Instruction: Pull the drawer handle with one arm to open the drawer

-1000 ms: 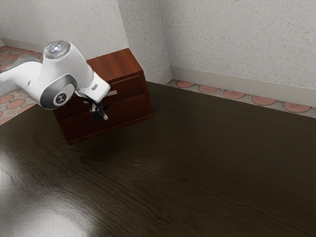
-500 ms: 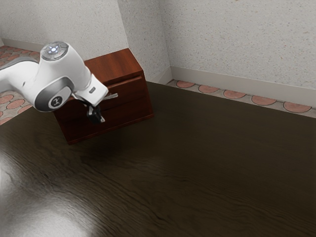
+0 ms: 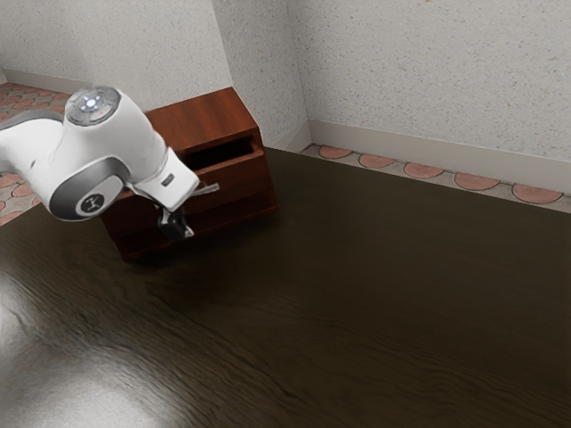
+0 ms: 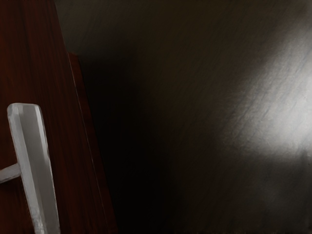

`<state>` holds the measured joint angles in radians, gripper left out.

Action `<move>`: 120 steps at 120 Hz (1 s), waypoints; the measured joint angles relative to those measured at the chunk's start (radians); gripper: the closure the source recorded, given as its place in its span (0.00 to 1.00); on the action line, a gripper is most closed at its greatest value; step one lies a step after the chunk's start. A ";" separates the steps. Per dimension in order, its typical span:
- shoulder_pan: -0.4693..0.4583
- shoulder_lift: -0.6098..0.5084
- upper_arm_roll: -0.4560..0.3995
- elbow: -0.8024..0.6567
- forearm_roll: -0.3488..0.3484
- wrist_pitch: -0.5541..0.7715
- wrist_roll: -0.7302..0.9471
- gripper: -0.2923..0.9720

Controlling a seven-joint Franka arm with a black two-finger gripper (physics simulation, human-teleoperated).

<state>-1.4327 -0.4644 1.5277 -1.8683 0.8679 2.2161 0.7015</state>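
Drawer [image 3: 230,171] ajar in exterior view, handle [image 4: 30,168] near in wrist view; claw [image 3: 176,225] grip unclear.

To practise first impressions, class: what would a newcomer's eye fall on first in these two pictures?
The big white robot arm at the exterior view's left, its gripper at the front of a dark red cabinet by the wall corner. The top drawer stands slightly out, a dark gap above it. In the wrist view, the pale grey handle glows against the red wood.
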 joint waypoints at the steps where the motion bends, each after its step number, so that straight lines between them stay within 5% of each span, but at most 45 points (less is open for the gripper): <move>1: 0.010 0.001 -0.010 -0.004 0.000 0.001 -0.001 0.24; 65: 0.309 0.027 -0.316 -0.182 -0.002 0.051 -0.078 0.23; 120: 0.392 0.075 -0.415 -0.241 -0.048 0.110 -0.138 0.23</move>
<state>-1.0411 -0.3895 1.1129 -2.1092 0.8202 2.3259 0.5634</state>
